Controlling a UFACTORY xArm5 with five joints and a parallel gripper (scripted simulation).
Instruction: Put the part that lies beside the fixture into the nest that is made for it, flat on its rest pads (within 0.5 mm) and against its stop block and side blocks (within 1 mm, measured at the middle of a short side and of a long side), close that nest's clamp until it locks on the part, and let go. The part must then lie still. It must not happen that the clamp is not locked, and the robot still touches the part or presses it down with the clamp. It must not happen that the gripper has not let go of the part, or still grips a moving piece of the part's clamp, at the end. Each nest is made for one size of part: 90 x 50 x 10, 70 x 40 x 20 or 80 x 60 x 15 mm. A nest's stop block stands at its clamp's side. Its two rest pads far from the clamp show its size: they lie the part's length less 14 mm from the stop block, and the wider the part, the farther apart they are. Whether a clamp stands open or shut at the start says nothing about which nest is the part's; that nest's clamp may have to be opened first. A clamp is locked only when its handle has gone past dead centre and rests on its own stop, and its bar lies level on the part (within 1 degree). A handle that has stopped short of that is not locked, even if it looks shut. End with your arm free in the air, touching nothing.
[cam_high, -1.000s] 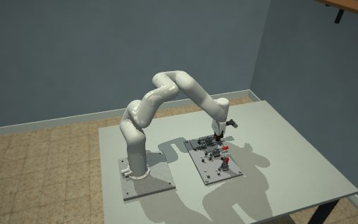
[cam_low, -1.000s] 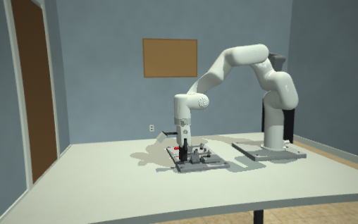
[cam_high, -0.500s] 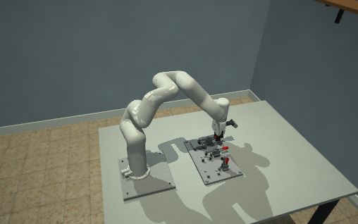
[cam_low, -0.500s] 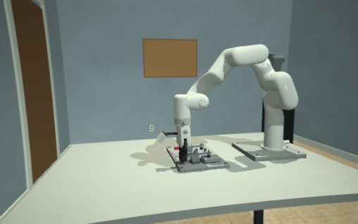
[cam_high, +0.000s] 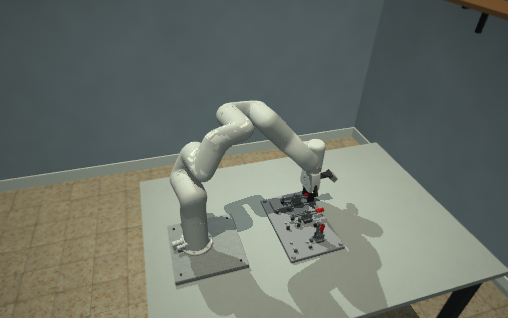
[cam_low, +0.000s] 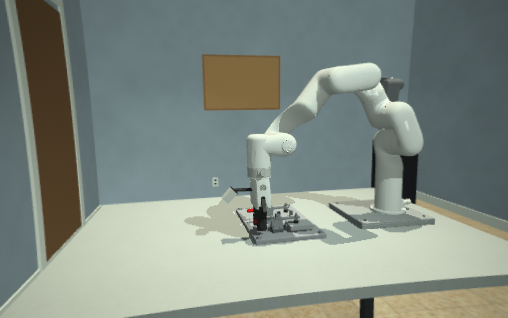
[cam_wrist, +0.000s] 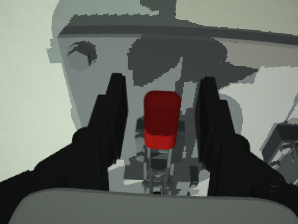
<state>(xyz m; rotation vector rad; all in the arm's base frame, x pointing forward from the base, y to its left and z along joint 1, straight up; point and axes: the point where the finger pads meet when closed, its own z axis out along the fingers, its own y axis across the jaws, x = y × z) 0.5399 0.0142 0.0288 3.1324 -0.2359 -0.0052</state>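
Observation:
The fixture plate (cam_high: 277, 232) (cam_low: 287, 239) (cam_wrist: 75, 90) carries three clamps. My gripper (cam_high: 311, 197) (cam_low: 260, 227) (cam_wrist: 162, 93) is open at the far-end clamp. Its fingers stand on both sides of that clamp's red handle (cam_wrist: 162, 117) (cam_high: 306, 194), with a gap on each side in the wrist view. The handle lies low, pointing outward; whether it is past dead centre cannot be told. A grey block, seemingly the part (cam_low: 300, 226) (cam_high: 275, 204), lies at the far-end nest, on the robot-base side of the clamp. Its seating and the bar's contact are too small to judge.
The middle clamp's red handle (cam_high: 320, 210) points outward. The near clamp's red handle (cam_high: 322, 228) stands nearly upright. In the wrist view, a dark clamp body (cam_wrist: 282, 150) is right of the fingers and a plate bolt (cam_wrist: 81, 55) is at upper left.

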